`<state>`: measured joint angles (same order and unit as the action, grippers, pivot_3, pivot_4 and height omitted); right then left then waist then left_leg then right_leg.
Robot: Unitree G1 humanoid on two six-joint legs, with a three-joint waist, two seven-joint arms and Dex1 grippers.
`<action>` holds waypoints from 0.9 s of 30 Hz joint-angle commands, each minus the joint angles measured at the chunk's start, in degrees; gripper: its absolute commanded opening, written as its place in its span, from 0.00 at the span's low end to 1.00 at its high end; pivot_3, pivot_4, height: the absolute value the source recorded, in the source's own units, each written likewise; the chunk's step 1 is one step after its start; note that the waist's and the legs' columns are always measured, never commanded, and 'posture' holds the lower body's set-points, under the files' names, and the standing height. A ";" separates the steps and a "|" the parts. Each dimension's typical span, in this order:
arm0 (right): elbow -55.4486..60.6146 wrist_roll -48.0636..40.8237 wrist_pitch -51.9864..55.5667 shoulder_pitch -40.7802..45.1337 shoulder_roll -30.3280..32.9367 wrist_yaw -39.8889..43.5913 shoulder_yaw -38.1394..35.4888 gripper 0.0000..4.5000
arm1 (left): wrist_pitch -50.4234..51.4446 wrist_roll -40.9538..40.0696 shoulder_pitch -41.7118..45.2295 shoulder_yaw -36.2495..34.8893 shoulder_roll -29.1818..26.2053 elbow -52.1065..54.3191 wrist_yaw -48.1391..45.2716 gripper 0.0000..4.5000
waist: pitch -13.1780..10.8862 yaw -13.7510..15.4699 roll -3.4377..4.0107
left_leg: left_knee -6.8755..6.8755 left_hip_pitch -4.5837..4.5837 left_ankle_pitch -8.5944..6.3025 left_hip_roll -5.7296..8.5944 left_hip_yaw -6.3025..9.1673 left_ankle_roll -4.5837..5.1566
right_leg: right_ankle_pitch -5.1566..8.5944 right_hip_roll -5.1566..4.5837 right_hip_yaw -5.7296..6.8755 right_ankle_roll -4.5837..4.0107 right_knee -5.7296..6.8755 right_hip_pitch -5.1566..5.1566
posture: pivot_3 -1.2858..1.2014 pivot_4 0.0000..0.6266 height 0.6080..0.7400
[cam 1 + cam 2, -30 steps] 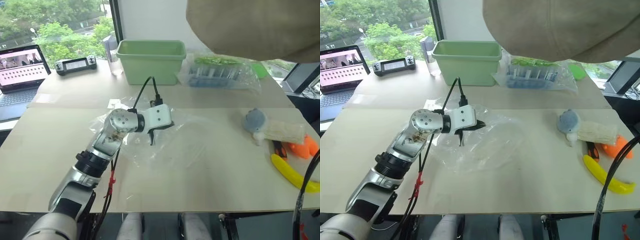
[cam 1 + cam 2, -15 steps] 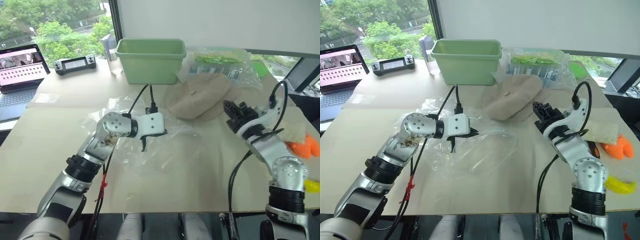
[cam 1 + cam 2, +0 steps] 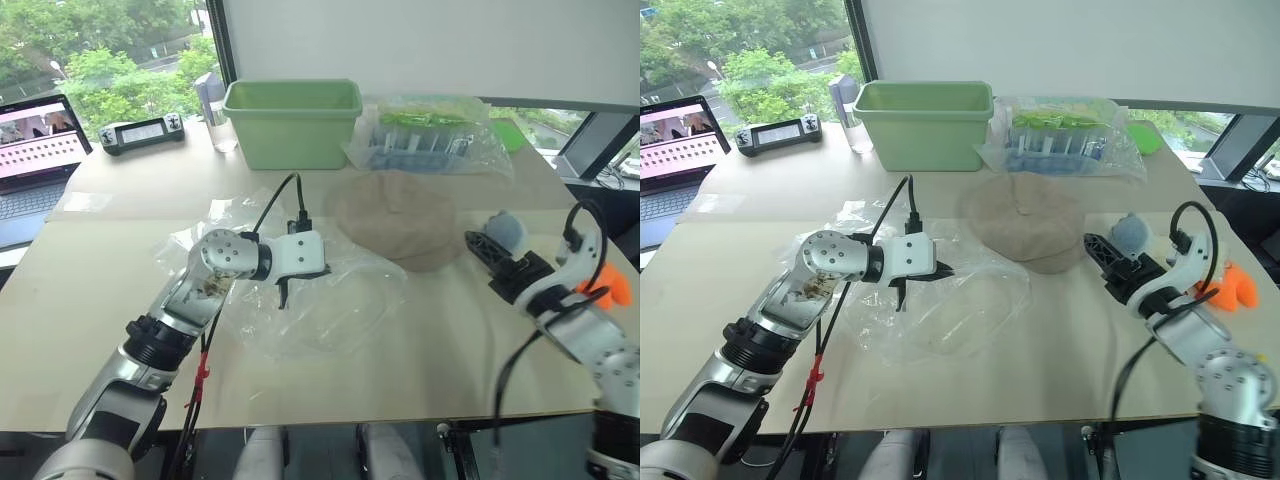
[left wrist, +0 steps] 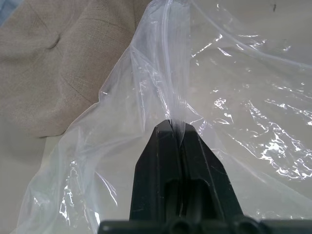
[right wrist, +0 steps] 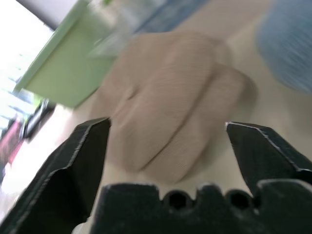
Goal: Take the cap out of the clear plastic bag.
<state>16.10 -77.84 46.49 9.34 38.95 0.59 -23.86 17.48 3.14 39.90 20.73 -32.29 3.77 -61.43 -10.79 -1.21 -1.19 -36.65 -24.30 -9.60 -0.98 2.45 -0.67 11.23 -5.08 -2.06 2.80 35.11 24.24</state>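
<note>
Lying outside clear plastic bag (image 3: 940,310): cap (image 3: 1025,220)

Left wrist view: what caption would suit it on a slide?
Left claw pinching a fold of the clear plastic bag, with the cap lying outside it.

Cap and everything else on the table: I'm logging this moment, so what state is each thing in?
cap: out of the bag, lying flat on the table
clear plastic bag: empty, crumpled, its edge pinched
left gripper: shut on the bag's edge
right gripper: open, holding nothing
green tub: upright
laptop: open, screen lit
</note>
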 commanded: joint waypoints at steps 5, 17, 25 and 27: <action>5.71 -2.92 2.41 4.33 5.97 4.02 -1.80 1.00 | -20.74 11.68 3.24 2.10 -5.54 -15.12 7.01 0.64 | -0.01 0.09 -0.01 | -0.01 0.11 0.02 0.03 -0.15 0.03 | -0.04 0.00 -0.19 0.02 -0.02 -0.04 | 0.52 0.24 1.00; 6.83 -2.28 2.89 5.27 6.63 5.67 -1.15 1.00 | -1.42 -12.43 -1.23 -11.78 6.17 -7.03 5.35 0.99 | -0.02 0.68 -0.03 | -0.10 -0.35 -0.03 0.15 -0.21 0.14 | -0.31 -0.13 -0.25 0.65 -0.21 0.13 | 0.52 0.24 1.00; 5.37 -1.58 3.10 6.29 9.46 9.15 -1.93 1.00 | 22.42 -33.59 -4.33 -21.79 4.70 5.34 3.82 0.99 | -0.03 -0.26 -0.04 | -0.10 0.09 -0.02 0.08 -0.25 0.15 | -0.08 -0.01 -0.37 0.18 -0.03 -0.06 | 0.52 0.24 1.00; 5.49 -1.26 3.07 6.48 9.63 9.95 -1.65 1.00 | 27.47 -40.51 -3.57 -26.23 5.60 5.99 4.94 0.99 | -0.03 -0.08 -0.05 | -0.11 0.06 -0.02 0.09 -0.26 0.15 | -0.08 -0.01 -0.37 0.19 -0.05 -0.04 | 0.52 0.24 1.00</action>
<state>20.62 -79.37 49.72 14.73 47.67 9.32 -23.90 40.84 -30.50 35.08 -0.65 -27.10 6.98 -57.40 -10.82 -1.29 -1.24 -36.77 -24.29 -9.62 -0.90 2.19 -0.52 11.13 -5.09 -2.42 3.01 35.05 24.23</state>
